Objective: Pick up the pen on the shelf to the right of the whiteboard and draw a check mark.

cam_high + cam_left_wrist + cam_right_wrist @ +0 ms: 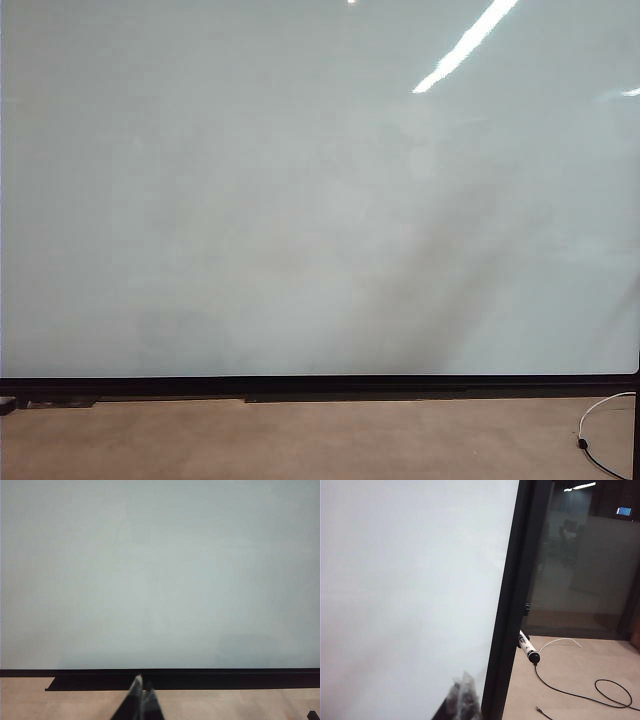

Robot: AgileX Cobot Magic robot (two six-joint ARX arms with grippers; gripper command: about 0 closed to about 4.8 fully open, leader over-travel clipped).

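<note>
i'm at the reach-for-the-pen step: left gripper [140, 692] and right gripper [462, 692] are both closed and empty facing the blank whiteboard [300, 200], the pen [527, 647] well ahead of my right fingers past the frame, so next i open them and reach there.

- The left gripper [141, 692], a pair of dark pointed fingers with pale tips, is being held with its fingertips pressed together.
- The right gripper [464, 686], dark and blurred, is likewise being kept closed, with nothing between its fingers.
- Neither arm is being shown in the exterior view.
</note>
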